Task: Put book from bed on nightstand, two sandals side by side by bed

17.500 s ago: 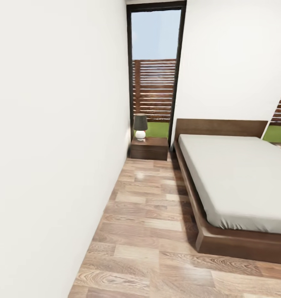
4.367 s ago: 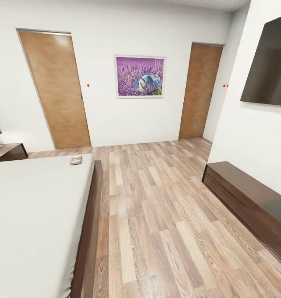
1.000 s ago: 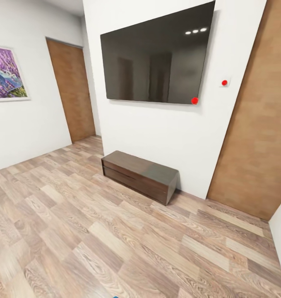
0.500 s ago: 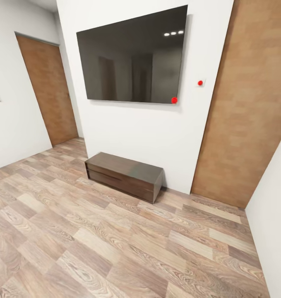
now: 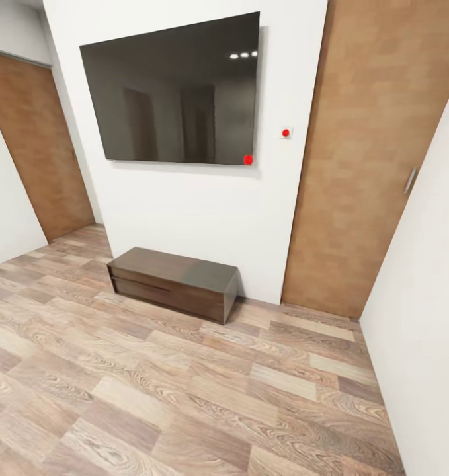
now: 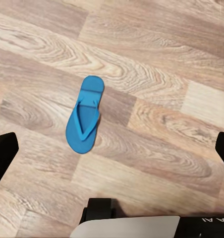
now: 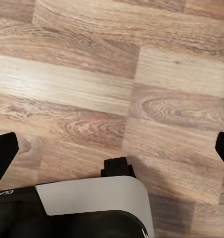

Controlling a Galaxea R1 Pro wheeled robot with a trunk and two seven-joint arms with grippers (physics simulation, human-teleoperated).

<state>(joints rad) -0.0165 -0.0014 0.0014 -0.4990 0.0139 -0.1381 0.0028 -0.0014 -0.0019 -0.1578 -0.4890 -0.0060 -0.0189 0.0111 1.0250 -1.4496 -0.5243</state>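
Your left claw (image 6: 112, 148) hangs spread wide and empty over a sandal (image 6: 84, 114) lying flat on the floor (image 6: 156, 59); your right claw (image 7: 112, 148) gapes empty too, so neither is committed

A dark wall-mounted television (image 5: 174, 92) hangs on the white wall (image 5: 198, 211) above a low dark-brown cabinet (image 5: 173, 282) on wood-plank floor (image 5: 151, 390), flanked by brown wooden doors (image 5: 369, 152).

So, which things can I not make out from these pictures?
- Left gripper, left wrist view: both fingertips are cut off by the picture's side edges, spread wide apart.
- Right gripper, right wrist view: likewise cut off at the side edges.
- Wooden panel, head view: cut off by the left edge.
- Red dot on the wall, head view: too small to identify.
- Sandal, left wrist view: its underside is hidden against the floor.
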